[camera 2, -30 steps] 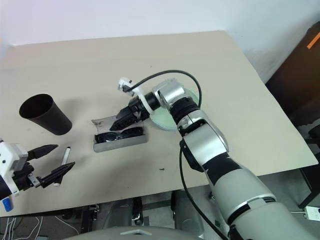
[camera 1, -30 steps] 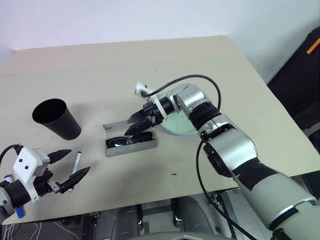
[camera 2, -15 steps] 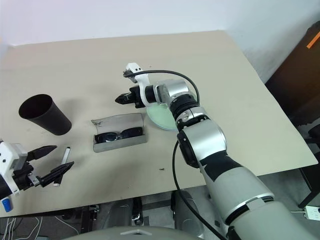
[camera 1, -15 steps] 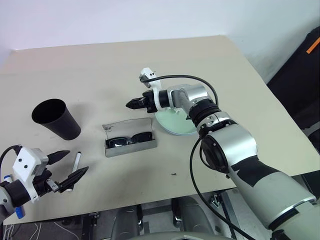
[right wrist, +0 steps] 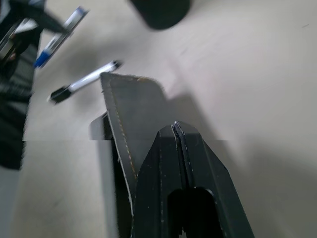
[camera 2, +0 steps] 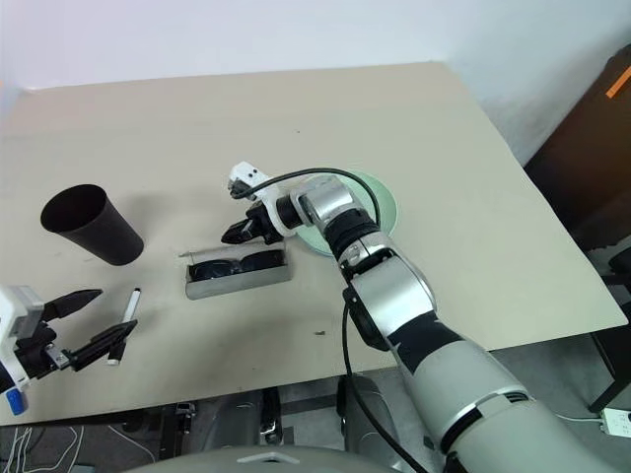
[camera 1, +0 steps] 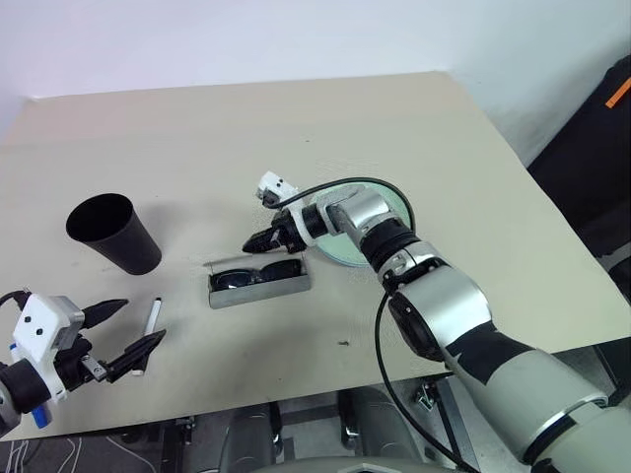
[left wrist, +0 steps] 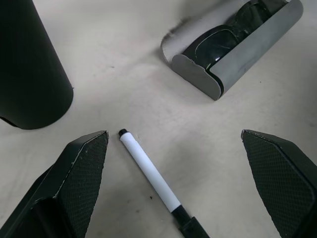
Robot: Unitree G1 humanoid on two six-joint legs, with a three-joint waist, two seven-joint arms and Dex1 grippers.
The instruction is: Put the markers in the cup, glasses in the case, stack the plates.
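We see our right gripper (camera 1: pixel 258 242), jaws pressed together and empty, at the lid of the grey rectangular glasses case (camera 1: pixel 258 283) mid-frame, black-framed sunglasses (camera 1: pixel 254 275) inside. Lower left, our left gripper (camera 1: pixel 120 335) gapes wide around the black-capped white marker (camera 1: pixel 151 321).

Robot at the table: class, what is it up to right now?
It is tidying up. The right gripper, shut, is at the lid of the grey case, where the sunglasses already lie. The left gripper is open around a black-capped marker on the table, near the black cup. A mint green plate lies beyond the case.
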